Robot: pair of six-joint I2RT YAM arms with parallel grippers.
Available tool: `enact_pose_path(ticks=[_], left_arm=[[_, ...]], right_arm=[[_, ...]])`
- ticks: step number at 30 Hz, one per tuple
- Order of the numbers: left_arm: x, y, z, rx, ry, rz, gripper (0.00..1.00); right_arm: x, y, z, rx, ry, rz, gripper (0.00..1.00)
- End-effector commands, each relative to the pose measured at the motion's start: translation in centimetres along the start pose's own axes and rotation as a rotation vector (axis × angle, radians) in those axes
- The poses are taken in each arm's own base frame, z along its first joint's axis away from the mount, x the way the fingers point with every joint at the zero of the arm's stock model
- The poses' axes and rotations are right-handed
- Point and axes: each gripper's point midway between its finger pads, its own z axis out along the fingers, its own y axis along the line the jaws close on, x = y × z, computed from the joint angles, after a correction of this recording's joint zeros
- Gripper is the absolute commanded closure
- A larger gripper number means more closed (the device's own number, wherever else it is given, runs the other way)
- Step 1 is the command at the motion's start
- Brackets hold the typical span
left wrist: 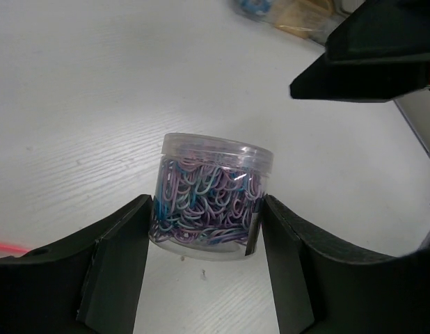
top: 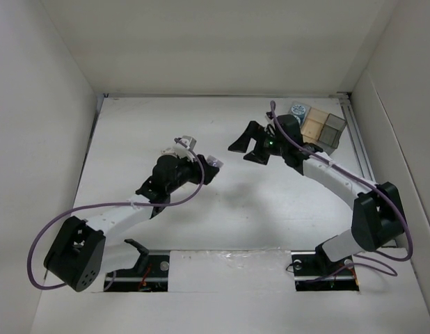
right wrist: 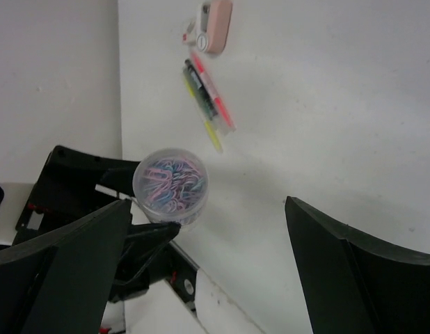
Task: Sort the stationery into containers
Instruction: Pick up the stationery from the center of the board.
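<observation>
We've got the left gripper (left wrist: 204, 240) clamped on the cylinder (left wrist: 213, 195), the right gripper (right wrist: 208, 229) gaping wide and empty, and the bins (top: 323, 129) at two o'clock.

In left tool (left wrist: 206, 229), cylinder (left wrist: 213, 188), mid-table; bins (top: 316, 126) in far-right corner.

Two arms at work. The left arm (top: 117, 219) rises from its base at the near edge, bends at the elbow and reaches forward and to the right, well above the tabletop (top: 271, 209). The left gripper (left wrist: 206, 216) is clamped on a clear tub of paper clips (left wrist: 211, 195), with one black finger pressed to each side of it. The right arm (top: 333, 177) climbs from its base toward the far right corner, then turns its wrist back to the left. The right gripper (top: 241, 152) has its fingers (right wrist: 62, 264) spread wide and points toward the left gripper, near it but not touching.
</observation>
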Motion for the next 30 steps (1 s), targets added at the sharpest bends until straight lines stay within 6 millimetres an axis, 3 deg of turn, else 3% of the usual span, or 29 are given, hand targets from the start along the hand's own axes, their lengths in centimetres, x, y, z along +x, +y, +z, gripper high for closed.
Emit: enact_pose_path(ticks=[1, 10, 16, 24, 30], left_arm=[[-1.8, -3.4, -0.6, 0.186, -0.072, 0.055, 0.65], [-1.0, -6.4, -1.2, 0.327, -0.043, 0.108, 0.65], [-0.5, -6.6, -1.1, 0.339, -0.028, 0.117, 0.65], [-0.9, -6.8, -1.1, 0.343, -0.036, 0.119, 0.65], [-1.0, -6.6, -1.0, 0.332, -0.041, 0.118, 0.65]], right_arm=[[2.1, 2.1, -0.2, -0.106, 0.089, -0.059, 0.0], [4.1, 2.9, 0.6, -0.157, 0.174, -0.077, 0.0], [6.8, 3.4, 1.5, -0.181, 0.268, -0.083, 0.0], [7.6, 3.8, 2.0, -0.172, 0.269, -0.098, 0.0], [7.3, 3.9, 1.7, -0.166, 0.249, -0.102, 0.14]])
